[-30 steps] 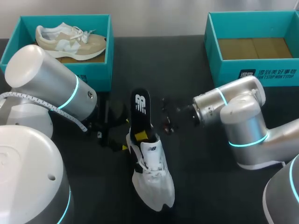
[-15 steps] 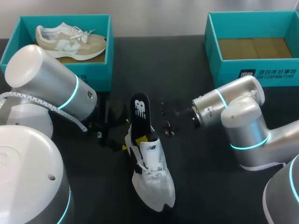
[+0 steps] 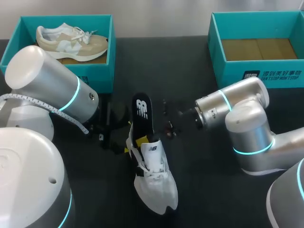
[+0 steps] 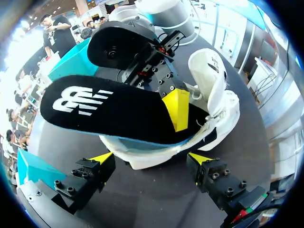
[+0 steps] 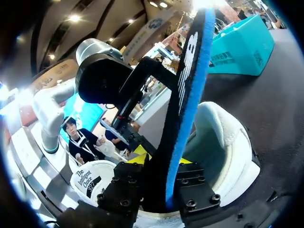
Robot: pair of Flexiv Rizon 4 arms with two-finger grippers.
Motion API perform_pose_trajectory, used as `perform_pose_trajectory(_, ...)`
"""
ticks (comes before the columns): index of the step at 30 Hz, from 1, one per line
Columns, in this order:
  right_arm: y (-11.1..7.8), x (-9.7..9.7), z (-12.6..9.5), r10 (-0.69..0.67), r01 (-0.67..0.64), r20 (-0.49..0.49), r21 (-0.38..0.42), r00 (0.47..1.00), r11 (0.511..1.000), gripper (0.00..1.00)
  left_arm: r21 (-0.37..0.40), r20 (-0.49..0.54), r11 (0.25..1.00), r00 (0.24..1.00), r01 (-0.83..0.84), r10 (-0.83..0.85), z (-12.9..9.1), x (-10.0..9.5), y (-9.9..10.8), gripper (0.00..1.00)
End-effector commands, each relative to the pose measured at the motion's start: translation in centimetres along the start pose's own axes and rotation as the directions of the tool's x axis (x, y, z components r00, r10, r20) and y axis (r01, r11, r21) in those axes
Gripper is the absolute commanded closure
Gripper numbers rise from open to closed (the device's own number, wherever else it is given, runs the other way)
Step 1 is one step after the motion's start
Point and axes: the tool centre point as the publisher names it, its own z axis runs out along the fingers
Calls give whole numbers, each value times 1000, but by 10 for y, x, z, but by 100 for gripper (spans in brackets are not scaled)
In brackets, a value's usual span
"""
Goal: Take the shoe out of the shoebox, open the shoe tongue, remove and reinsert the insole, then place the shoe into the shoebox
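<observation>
A white shoe [image 3: 154, 183] lies on the dark table, toe toward me. A black insole [image 3: 141, 110] stands up out of its opening, its lower end inside the shoe. My right gripper [image 3: 142, 139] is partly open around the insole at the shoe's collar; in the right wrist view the insole [image 5: 190, 85] rises edge-on between the fingers of my right gripper [image 5: 164, 159]. My left gripper [image 3: 127, 137] is open beside the heel. In the left wrist view the fingers of my left gripper [image 4: 151, 159] flank the shoe [image 4: 213, 90] under the insole [image 4: 109, 111] without gripping it.
A teal shoebox [image 3: 102, 71] at the back left holds a beige shoe [image 3: 71, 40]. A second teal shoebox [image 3: 223, 66] at the back right has only its brown floor showing. My two arms crowd in on the shoe from both sides.
The insole is about as deep in the shoe as before, and my right gripper has opened a little. The shoe has barely moved. My left arm has stayed put.
</observation>
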Motion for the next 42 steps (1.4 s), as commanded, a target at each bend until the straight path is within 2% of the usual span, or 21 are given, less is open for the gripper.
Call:
perform_pose_trajectory(1, 1, -3, -1, -7, 7, -7, 0, 1000, 1000, 71, -1, -1, 1000, 1000, 0, 0, -1, 0, 0, 0)
perform_pose_trajectory(5, 4, -4, -2, -25, 25, -26, -6, 999, 1000, 69, -1, -1, 1000, 1000, 0, 0, -1, 0, 0, 0)
perform_pose_trajectory(7, 7, -3, -2, -39, 38, -39, -13, 998, 999, 63, -1, -1, 1000, 1000, 0, 0, -1, 0, 0, 0)
perform_pose_trajectory(11, 12, -4, -3, -57, 56, -55, -14, 997, 998, 59, -1, -1, 1000, 1000, 0, 0, -1, 0, 0, 0)
perform_pose_trajectory(17, 19, -4, -4, -83, 81, -78, -24, 993, 996, 60, -1, -1, 1000, 1000, 0, 0, -1, 0, 0, 0)
perform_pose_trajectory(30, 31, -7, -5, -47, 38, -69, -123, 996, 992, 63, -1, -1, 1000, 1000, 0, 0, -1, 0, 0, 0)
perform_pose_trajectory(35, 33, -5, -5, -37, 28, -68, -130, 997, 991, 67, -1, -1, 1000, 1000, 0, 0, -1, 0, 0, 0)
perform_pose_trajectory(38, 33, -3, -5, -31, 21, -69, -133, 997, 991, 82, -1, -1, 1000, 1000, 0, 0, -1, 0, 0, 0)
perform_pose_trajectory(40, 32, -2, -4, -20, 10, -71, -136, 997, 991, 100, -1, -1, 1000, 1000, 0, 0, -1, 0, 0, 0)
perform_pose_trajectory(42, 32, -1, -4, -9, -2, -77, -135, 997, 991, 100, -1, -1, 1000, 1000, 0, 0, -1, 0, 0, 0)
